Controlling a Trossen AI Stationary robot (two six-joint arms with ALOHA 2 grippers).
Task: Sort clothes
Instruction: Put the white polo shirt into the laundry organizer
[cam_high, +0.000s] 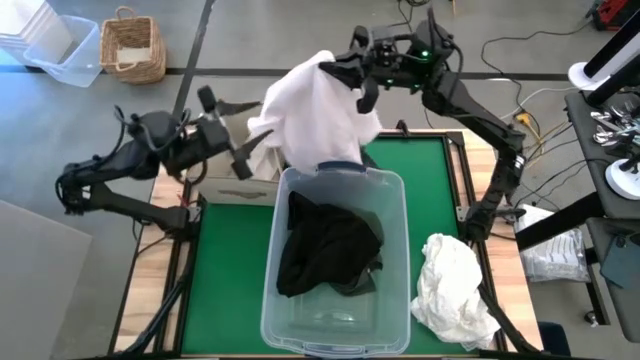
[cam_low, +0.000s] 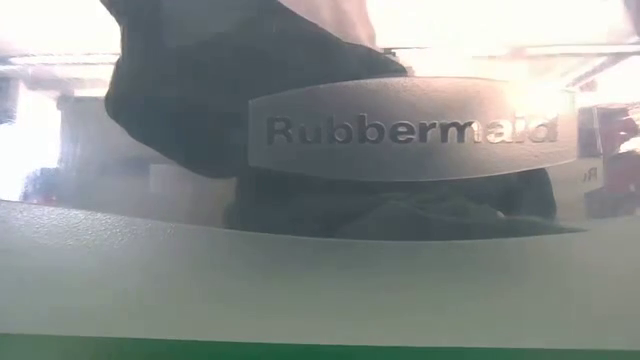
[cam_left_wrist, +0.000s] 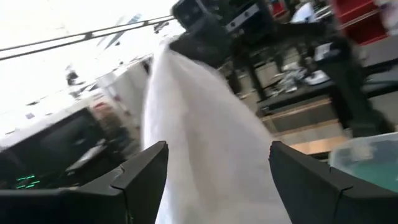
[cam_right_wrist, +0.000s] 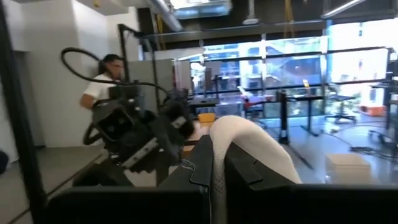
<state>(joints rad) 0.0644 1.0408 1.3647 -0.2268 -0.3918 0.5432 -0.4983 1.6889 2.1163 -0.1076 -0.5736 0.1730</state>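
Held high above the far rim of the clear plastic tub (cam_high: 335, 176): a white fabric garment (cam_high: 318, 110), pinched in the closed right gripper (cam_high: 352, 76). Beside it, left gripper (cam_high: 243, 152), spread wide, empty, likely ready to take an edge.

left hand (cam_high: 243, 150): fingers spread, raised | right hand (cam_high: 345, 75): fingers pinched, raised

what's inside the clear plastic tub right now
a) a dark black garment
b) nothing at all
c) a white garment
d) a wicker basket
a: in the high view a dark garment lies bunched inside the clear tub, while one white garment hangs from the right gripper above the tub's far end and another white garment lies on the green mat beside it.
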